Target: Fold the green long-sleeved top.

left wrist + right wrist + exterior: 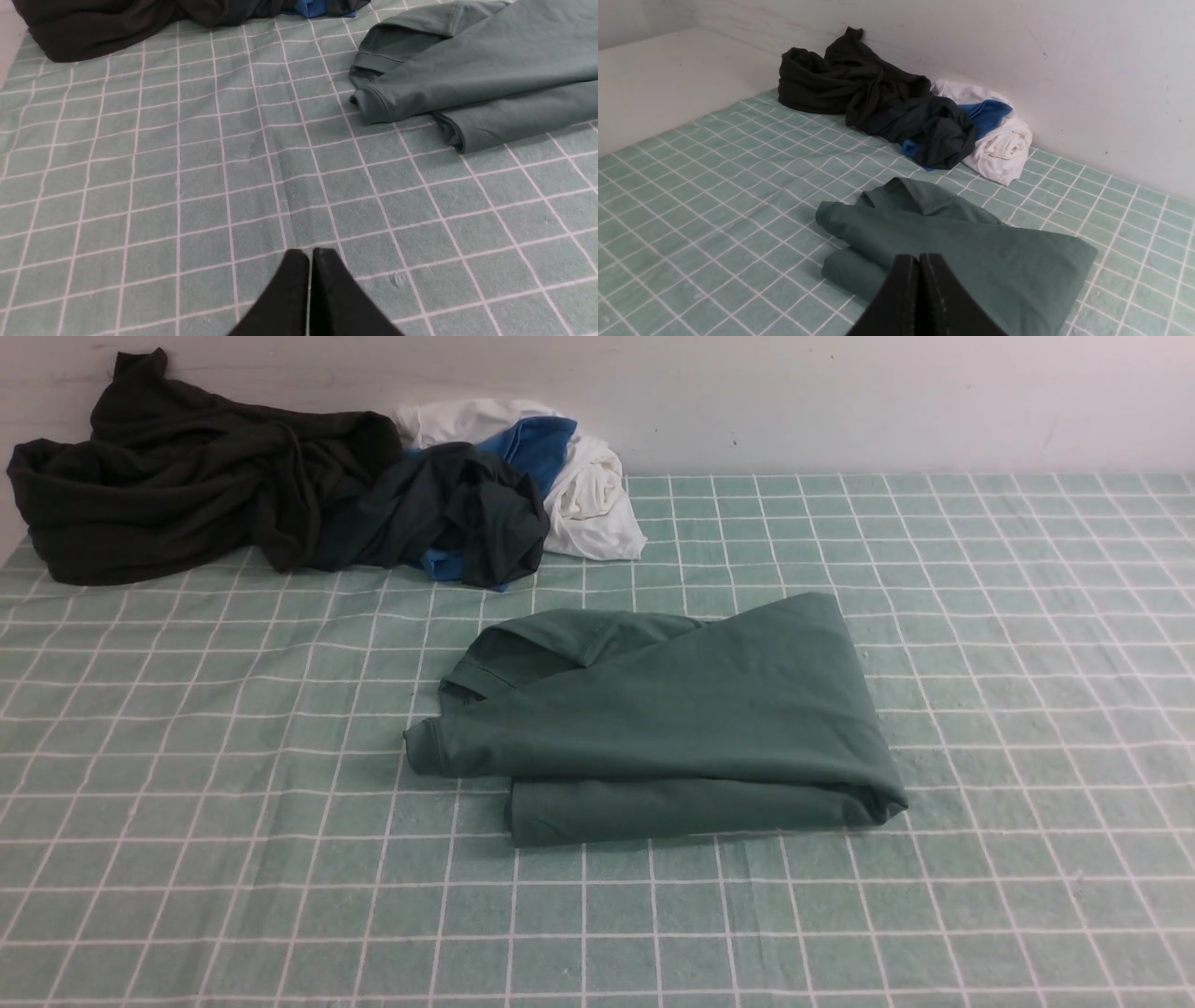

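Both grippers' fingers (299, 280) (920, 289) together (empty)

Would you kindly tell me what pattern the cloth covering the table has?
The tablecloth is pale green with a white grid, clearest in the front view.

- Wide bare cloth (233, 859) left and near: easy passage.
- Folded top (672, 728) sits mid-table, blocking the centre.
- Clothes pile (280, 495) crowds the far-left, against the wall (840, 401).
- Right side lies open, near to far.

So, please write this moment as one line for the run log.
green top: folded, flat on checked cloth | left gripper: shut, empty | right gripper: shut, empty | clothes pile: by wall
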